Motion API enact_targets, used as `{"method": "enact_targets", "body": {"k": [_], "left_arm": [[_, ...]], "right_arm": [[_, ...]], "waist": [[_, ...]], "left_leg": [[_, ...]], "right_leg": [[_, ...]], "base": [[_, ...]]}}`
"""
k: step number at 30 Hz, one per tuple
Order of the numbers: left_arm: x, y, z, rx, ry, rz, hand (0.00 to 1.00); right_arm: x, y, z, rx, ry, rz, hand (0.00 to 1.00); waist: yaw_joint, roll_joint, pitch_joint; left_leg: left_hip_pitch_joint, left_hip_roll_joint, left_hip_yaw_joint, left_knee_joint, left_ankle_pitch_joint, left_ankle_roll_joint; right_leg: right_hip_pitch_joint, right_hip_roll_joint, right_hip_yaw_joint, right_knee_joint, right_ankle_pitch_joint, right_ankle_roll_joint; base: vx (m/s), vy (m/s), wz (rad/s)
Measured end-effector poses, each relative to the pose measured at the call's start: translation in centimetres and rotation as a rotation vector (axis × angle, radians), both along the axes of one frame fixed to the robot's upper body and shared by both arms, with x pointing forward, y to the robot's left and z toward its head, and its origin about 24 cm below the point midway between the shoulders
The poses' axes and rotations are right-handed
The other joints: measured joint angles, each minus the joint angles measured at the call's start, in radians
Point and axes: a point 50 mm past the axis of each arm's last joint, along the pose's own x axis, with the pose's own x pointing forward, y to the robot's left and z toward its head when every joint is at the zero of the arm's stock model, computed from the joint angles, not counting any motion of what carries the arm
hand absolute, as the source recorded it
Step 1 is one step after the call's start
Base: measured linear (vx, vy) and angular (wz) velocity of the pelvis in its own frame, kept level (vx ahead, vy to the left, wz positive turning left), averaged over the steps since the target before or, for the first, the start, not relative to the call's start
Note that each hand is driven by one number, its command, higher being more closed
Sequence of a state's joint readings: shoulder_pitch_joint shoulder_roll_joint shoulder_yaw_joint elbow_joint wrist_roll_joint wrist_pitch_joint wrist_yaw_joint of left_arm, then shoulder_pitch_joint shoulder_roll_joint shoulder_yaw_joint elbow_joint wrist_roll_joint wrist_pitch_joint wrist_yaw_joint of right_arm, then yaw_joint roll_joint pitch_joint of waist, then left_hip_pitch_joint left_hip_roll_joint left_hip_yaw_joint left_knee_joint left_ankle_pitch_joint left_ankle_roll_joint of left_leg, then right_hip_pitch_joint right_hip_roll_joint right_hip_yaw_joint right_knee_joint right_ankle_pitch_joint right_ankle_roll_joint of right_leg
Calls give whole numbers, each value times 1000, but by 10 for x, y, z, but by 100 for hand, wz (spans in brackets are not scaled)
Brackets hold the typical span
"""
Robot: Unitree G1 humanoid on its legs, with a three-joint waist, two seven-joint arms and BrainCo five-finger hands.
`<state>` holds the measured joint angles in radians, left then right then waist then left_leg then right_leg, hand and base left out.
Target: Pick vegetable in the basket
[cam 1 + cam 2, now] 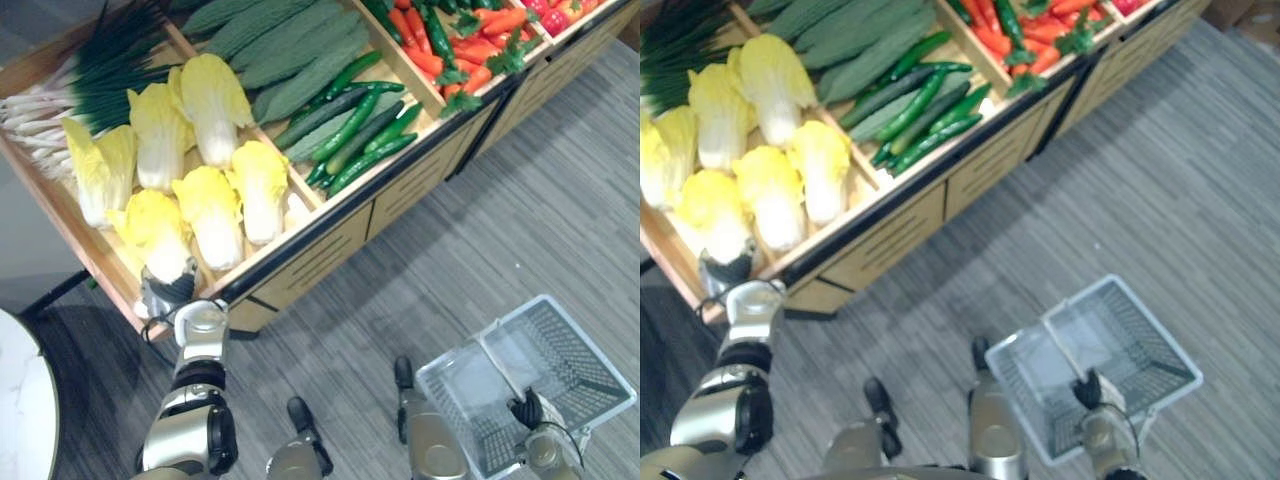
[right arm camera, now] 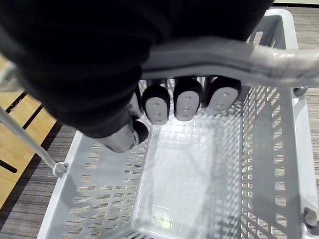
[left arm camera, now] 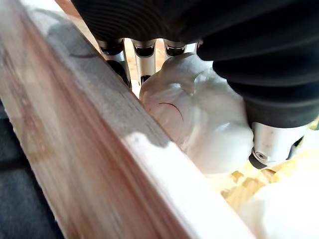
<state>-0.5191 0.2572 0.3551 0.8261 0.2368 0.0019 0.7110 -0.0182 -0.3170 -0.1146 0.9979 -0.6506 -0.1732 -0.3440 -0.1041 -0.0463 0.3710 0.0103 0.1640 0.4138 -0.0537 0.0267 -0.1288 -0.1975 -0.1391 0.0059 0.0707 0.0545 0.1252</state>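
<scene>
A yellow napa cabbage point(image 1: 155, 230) lies at the near left corner of the wooden stand point(image 1: 330, 235). My left hand point(image 1: 168, 292) is on its white base point(image 3: 199, 119), just past the stand's front rail point(image 3: 99, 149). The fingers point(image 3: 144, 50) go down one side of the base and the thumb point(image 3: 271, 144) presses the other. At the lower right, my right hand point(image 1: 527, 408) holds the grey mesh basket point(image 1: 600, 385) over the floor. Its fingers point(image 2: 187, 102) curl round the handle point(image 2: 224, 55). The basket point(image 2: 264, 149) has nothing in it.
Several more napa cabbages point(image 1: 215, 100) lie in the same compartment. Spring onions point(image 1: 90, 80) are at the far left. Cucumbers point(image 1: 350, 130), bumpy green gourds point(image 1: 290, 50) and carrots point(image 1: 470, 45) fill the compartments to the right. A white round table point(image 1: 20, 400) stands at the lower left.
</scene>
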Motion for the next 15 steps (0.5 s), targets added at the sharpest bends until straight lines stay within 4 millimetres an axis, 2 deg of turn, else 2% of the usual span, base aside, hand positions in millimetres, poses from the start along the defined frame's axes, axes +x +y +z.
{"method": "enact_targets", "body": {"k": [1, 3, 7, 10, 15], "left_arm": [[0, -2, 2, 9, -14, -12, 100], [-4, -17, 5, 20, -68, -66, 100], [-16, -37, -1, 7, -110, -123, 100], [-24, -43, -12, -15, -87, -132, 100], [-34, -46, -3, 10, -147, -166, 100]], "right_arm": [[0, 0, 0, 2, 1, -3, 100], [-7, -4, -1, 6, 9, -36, 100], [-15, -7, -5, 22, 29, -98, 100], [-29, -11, -9, 32, 65, -138, 100], [-42, -14, -13, 36, 98, -163, 100]], "waist": [[0, 0, 0], [3, 9, -5], [4, 23, -23], [15, 39, -69], [26, 52, -117]], "left_leg": [[0, -1, -5, 0, 0, 1], [0, -8, -20, -1, 2, 3], [2, -13, -54, -12, 9, 12], [2, -14, -69, -14, 10, 12], [4, -15, -86, -15, 11, 14]], "right_leg": [[3, -2, -4, -1, 0, 0], [19, -7, -25, -6, 0, 0], [45, -15, -58, -20, 0, 0], [55, -16, -70, -27, -1, 0], [71, -19, -86, -37, -1, 0]], "base": [[16, 5, 25], [18, 0, 25], [10, 0, 24], [13, -5, 13], [0, -5, 9]]}}
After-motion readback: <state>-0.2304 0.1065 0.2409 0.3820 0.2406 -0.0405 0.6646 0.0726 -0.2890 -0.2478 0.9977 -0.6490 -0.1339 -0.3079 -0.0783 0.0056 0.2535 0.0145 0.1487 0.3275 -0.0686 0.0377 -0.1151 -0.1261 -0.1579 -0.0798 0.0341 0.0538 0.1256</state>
